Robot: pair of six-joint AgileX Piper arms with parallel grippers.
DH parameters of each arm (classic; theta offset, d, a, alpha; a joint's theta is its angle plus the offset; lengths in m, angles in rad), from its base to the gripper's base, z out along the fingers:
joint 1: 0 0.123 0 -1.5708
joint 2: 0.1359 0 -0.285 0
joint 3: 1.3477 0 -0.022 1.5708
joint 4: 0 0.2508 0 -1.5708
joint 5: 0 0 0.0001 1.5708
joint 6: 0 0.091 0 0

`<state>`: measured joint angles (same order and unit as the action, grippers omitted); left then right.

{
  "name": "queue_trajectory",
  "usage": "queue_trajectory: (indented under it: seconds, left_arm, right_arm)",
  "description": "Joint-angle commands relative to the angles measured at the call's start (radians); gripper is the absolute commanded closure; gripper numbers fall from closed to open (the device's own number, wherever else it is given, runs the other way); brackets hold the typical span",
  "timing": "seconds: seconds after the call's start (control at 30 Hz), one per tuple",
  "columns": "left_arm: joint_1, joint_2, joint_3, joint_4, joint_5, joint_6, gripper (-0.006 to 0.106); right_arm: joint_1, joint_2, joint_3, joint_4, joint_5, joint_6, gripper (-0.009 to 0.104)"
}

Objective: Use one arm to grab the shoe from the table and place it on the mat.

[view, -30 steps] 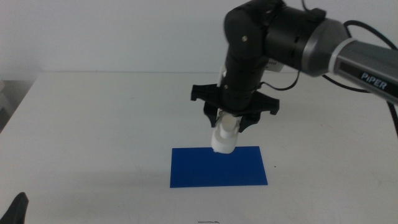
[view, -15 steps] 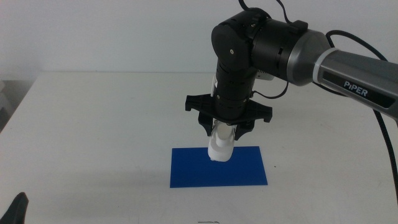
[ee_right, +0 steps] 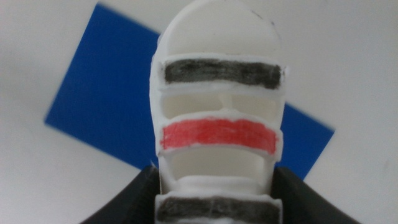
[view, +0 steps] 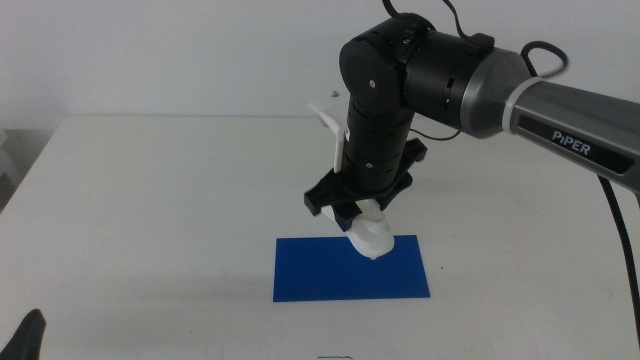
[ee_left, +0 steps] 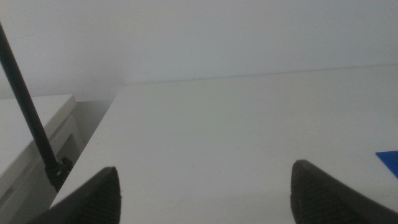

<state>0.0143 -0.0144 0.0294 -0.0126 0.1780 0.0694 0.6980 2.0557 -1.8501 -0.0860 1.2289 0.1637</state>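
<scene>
The right arm [view: 420, 90] reaches in from the right over the table [view: 150, 200]. My right gripper [view: 357, 210] is shut on the white shoe [view: 372, 236] and holds it, hanging down, just above the back edge of the blue mat [view: 350, 268]. In the right wrist view the shoe [ee_right: 217, 106] sits between the two dark jaws, with its dark, red and dark straps facing the camera and the mat [ee_right: 106, 106] beneath it. My left gripper [ee_left: 205, 193] is open and empty, well above the table's near left corner, where one fingertip [view: 30, 335] shows in the middle view.
A white wall rises behind the table. In the left wrist view a black pole stands past the table's left edge beside a pale cabinet [ee_left: 31, 143], and a corner of the mat [ee_left: 388, 157] shows.
The right gripper has turned about its wrist and the shoe has swung a little to the right and lower, over the mat's back edge. The left gripper has not moved.
</scene>
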Motion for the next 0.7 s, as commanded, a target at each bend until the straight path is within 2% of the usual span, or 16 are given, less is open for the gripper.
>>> queue_trajectory:
  seconds: [0.0, 0.17, 0.33, 0.57, 0.67]
  left_arm:
    - [-0.004, -0.019, -0.003, -0.009, -0.083, -0.015, 0.007]
    - [-0.004, -0.019, -0.003, -0.009, -0.083, -0.015, 0.007]
    - [-0.004, -0.019, -0.003, -0.009, -0.083, -0.015, 0.007]
    - [-0.004, -0.019, -0.003, -0.009, -0.083, -0.015, 0.007]
    - [-0.004, -0.019, -0.003, -0.009, -0.083, -0.015, 0.007]
  right_arm:
    - [-0.001, -0.065, -0.024, -0.020, 0.070, -0.152, 0.096]
    - [-0.001, -0.065, -0.024, -0.058, 0.065, -0.405, 0.096]
    - [-0.001, -0.065, -0.024, -0.046, 0.070, -0.517, 0.096]
    - [-0.001, -0.065, -0.024, -0.044, 0.067, -1.008, 0.096]
    - [-0.001, -0.065, -0.024, -0.029, 0.068, -1.080, 0.096]
